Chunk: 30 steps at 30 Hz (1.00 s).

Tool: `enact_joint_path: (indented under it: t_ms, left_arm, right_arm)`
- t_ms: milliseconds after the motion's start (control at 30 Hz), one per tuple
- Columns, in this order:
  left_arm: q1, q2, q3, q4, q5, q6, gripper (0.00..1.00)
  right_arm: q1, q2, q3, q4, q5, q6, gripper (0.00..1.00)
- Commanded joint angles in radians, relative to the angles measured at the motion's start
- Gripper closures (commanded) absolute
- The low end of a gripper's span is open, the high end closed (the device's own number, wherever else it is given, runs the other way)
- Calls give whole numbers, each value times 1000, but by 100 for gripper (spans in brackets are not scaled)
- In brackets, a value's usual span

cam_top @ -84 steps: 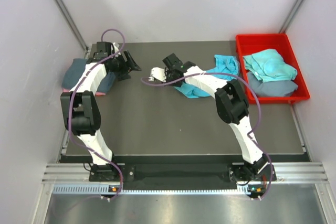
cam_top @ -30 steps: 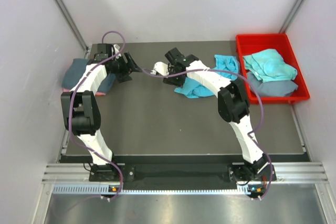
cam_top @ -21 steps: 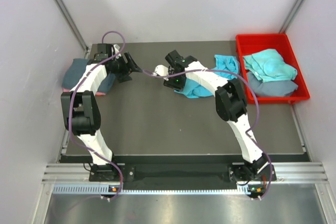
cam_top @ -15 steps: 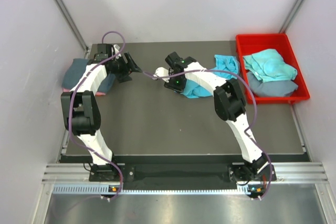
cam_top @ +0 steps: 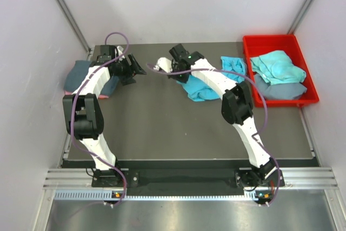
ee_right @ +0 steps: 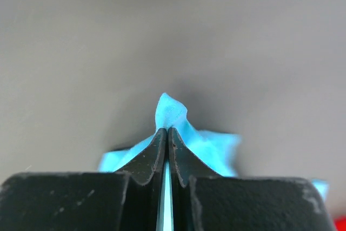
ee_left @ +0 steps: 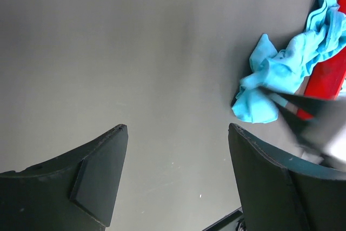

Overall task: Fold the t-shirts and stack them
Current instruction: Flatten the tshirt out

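Right wrist view: right tool (ee_right: 167, 130) clamps a peak of the turquoise t-shirt (ee_right: 172, 113), its bulk lying behind; left tool (ee_left: 177, 129), wide and empty, hangs well apart.

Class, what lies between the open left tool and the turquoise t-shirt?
Only bare table, clearest in the left wrist view; the right tool pinches that t-shirt.
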Motion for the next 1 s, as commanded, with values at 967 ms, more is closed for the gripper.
enact_joint_path:
  t_ms: [967]
  left_arm:
    - [-370,266,298,0,12,151,20]
  right_arm:
    - [-114,-385,167,918,342,-328,100]
